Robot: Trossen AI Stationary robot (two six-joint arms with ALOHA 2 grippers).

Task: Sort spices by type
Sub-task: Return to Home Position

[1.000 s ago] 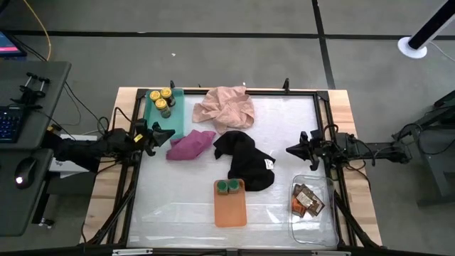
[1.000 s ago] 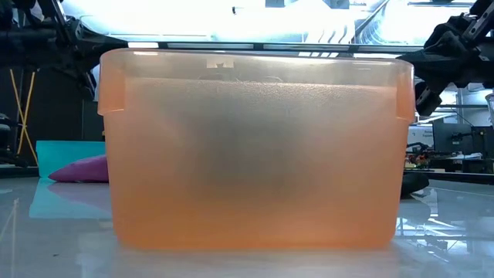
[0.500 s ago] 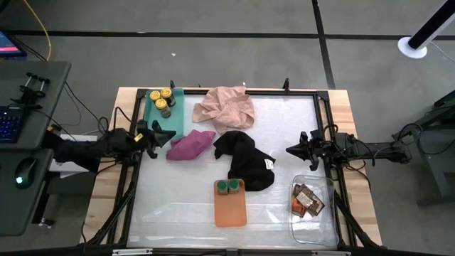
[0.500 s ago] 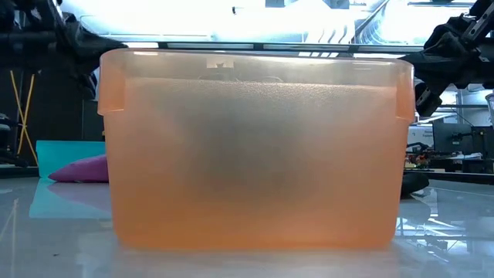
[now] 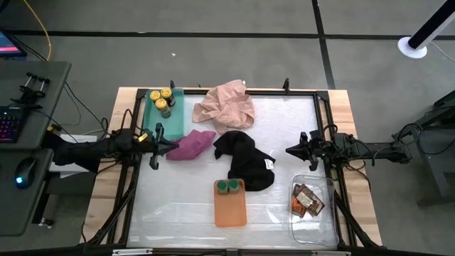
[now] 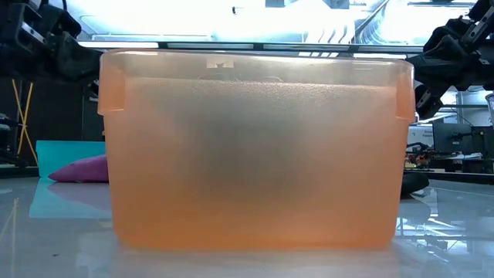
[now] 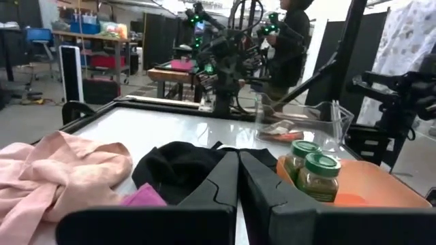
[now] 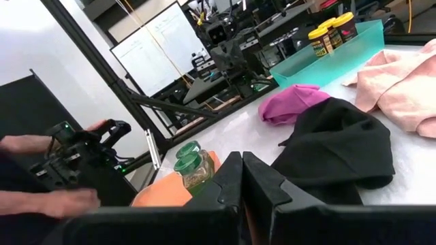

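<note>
Yellow-lidded jars (image 5: 165,96) stand in the green tray (image 5: 174,114) at the far left; the right wrist view shows them too (image 8: 330,30). Two green-lidded jars (image 5: 227,186) stand at the far end of the orange tray (image 5: 229,210); the left wrist view shows them too (image 7: 313,173). Orange-brown packets (image 5: 307,200) lie in the clear tray (image 5: 316,227). My left gripper (image 5: 169,144) is shut and hovers at the left end of the magenta cloth (image 5: 190,144). My right gripper (image 5: 290,150) is shut and hovers near the table's right side, apart from the black cloth (image 5: 245,160).
A pink cloth (image 5: 226,107) lies at the far middle, with the magenta and black cloths between my arms. In the low view the orange tray's wall (image 6: 255,147) fills most of the picture. A person's hands (image 8: 41,197) show beyond the table in the right wrist view.
My left gripper has shifted a little toward the table's near edge and rolled about its own axis, staying shut. The right arm, the jars, packets and cloths have kept still.
</note>
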